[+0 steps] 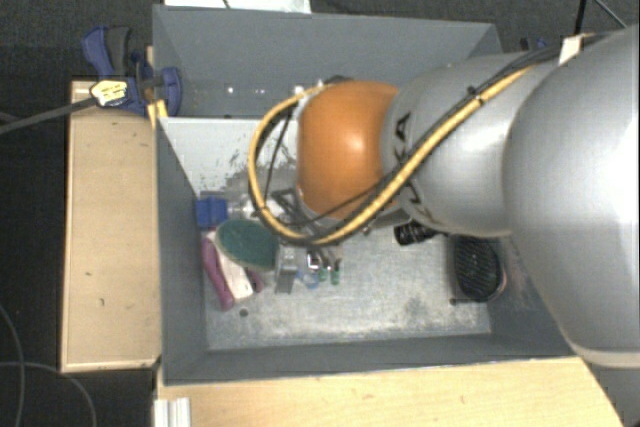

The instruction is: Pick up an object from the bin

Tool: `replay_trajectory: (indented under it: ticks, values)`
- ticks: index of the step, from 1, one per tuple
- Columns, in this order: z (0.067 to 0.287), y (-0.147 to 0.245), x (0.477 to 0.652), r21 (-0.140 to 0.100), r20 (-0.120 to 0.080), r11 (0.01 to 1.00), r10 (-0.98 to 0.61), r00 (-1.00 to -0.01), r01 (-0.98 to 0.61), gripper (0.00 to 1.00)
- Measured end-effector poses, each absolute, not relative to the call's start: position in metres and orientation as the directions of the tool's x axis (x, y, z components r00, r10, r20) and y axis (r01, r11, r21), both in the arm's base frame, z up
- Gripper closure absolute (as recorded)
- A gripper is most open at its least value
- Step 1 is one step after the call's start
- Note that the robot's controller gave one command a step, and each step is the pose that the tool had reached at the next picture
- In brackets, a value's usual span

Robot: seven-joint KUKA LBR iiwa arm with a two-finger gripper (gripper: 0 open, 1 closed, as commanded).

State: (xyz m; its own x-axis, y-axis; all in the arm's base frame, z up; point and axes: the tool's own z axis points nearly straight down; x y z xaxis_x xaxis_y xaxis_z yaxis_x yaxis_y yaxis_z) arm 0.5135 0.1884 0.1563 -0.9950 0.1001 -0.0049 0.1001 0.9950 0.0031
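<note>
My gripper (305, 268) reaches down to the bin floor left of centre, mostly hidden under the arm's orange cover. Right beside it on the left lies a dark green rounded thing (246, 242). Below that, a pink and purple oblong thing (222, 277) rests slanted on the floor. A small blue block (210, 211) sits just above the green thing, near the bin's left wall. The view does not show whether anything sits inside the gripper.
A black ribbed oval thing (476, 268) lies at the bin's right side, partly under the arm. A small black cylinder (412, 234) shows beneath the arm near the middle. The arm covers the bin's right half; bare floor shows along the front.
</note>
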Motion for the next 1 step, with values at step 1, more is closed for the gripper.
replay_trajectory:
  ticks: [1]
  values:
    - [0.2026, 0.178, 0.5253, 0.0, -0.006, 0.965, -0.263, -0.965, -0.263, 1.0]
